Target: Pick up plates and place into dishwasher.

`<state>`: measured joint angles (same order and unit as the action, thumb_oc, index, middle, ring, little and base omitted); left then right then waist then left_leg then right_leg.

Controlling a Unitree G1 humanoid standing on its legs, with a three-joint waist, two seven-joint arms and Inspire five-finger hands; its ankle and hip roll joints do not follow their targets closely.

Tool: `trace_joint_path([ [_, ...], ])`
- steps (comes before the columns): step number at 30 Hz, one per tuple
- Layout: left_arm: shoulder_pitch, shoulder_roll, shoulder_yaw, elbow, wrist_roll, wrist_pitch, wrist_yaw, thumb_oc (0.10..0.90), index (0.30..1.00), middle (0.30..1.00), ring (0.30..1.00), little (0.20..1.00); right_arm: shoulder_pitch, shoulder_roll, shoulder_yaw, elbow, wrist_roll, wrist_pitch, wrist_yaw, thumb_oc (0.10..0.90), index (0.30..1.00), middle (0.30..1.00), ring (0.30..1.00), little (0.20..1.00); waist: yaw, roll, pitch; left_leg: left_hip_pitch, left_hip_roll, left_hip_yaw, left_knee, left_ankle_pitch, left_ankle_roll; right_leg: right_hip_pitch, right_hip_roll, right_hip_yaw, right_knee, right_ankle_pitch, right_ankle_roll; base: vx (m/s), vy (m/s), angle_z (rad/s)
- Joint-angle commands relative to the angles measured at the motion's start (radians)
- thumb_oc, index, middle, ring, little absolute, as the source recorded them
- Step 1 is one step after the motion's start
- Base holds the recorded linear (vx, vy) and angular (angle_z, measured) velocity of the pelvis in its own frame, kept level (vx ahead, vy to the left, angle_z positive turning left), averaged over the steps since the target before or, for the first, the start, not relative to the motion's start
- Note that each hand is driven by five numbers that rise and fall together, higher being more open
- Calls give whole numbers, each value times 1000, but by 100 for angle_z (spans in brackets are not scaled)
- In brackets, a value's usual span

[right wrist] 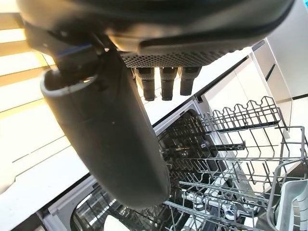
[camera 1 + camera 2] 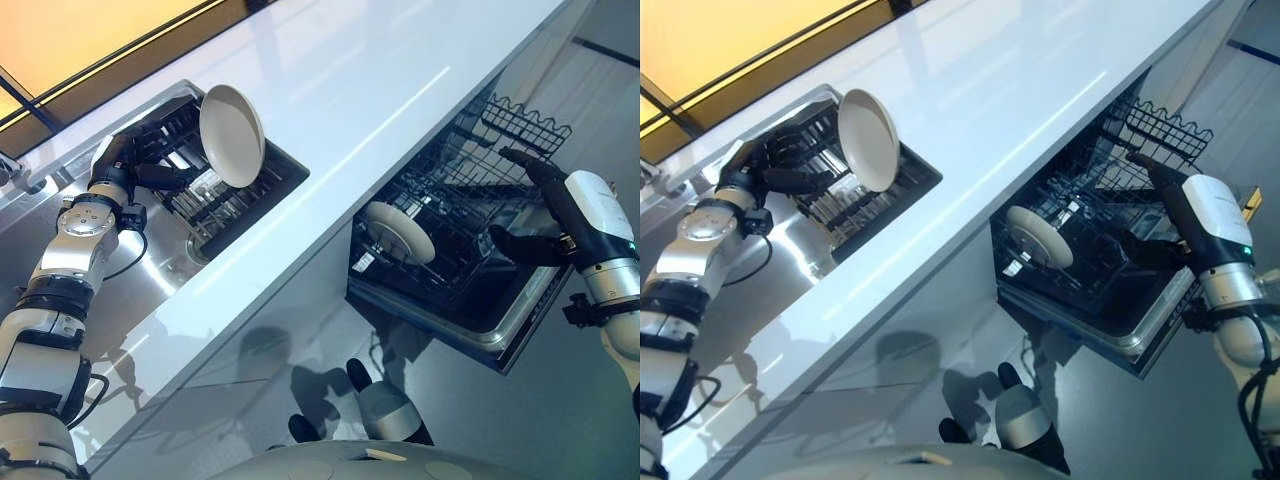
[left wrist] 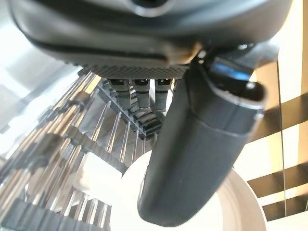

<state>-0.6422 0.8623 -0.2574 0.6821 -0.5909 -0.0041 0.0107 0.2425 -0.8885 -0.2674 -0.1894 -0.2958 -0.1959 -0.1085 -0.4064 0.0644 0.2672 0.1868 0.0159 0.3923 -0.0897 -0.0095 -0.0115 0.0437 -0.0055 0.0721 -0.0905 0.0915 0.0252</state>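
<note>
A white plate [image 2: 232, 135] stands on edge, raised above the dark dish rack [image 2: 215, 210] in the sink. My left hand [image 2: 125, 160] reaches toward it from the left; the thumb [image 3: 197, 159] is short of the plate and the fingers are spread open, left of its rim. Another white plate [image 2: 398, 232] stands upright in the pulled-out dishwasher rack [image 2: 470, 190]. My right hand [image 2: 575, 205] hovers over the rack's right side, fingers straight and thumb [image 1: 110, 139] spread, holding nothing.
The white countertop [image 2: 350, 100] runs diagonally between the steel sink [image 2: 160, 260] and the dishwasher. The dishwasher door [image 2: 500, 335] hangs open below the rack. Wire tines [image 1: 231, 159] stand across the rack, with a raised wire edge [image 2: 525, 120] at its far end.
</note>
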Motion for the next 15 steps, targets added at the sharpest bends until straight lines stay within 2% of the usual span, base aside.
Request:
trace_joint_path([
  [1, -177, 46, 98, 30, -62, -99, 33, 800, 900, 900, 900, 900, -51, -67, -92, -83, 13, -51, -77, 800, 900, 900, 900, 900, 17, -23, -81, -24, -38, 17, 66, -88, 45, -45, -2, -55, 87, -76, 123, 30, -32, 0],
  [15, -242, 60, 55, 62, -127, -111, 29, 800, 900, 900, 900, 900, -48, -80, -88, -66, 10, -42, -102, 800, 900, 900, 900, 900, 4, -31, -60, -29, -30, 30, 86, -96, 43, -51, -5, -57, 91, -74, 123, 7, -3, -1],
])
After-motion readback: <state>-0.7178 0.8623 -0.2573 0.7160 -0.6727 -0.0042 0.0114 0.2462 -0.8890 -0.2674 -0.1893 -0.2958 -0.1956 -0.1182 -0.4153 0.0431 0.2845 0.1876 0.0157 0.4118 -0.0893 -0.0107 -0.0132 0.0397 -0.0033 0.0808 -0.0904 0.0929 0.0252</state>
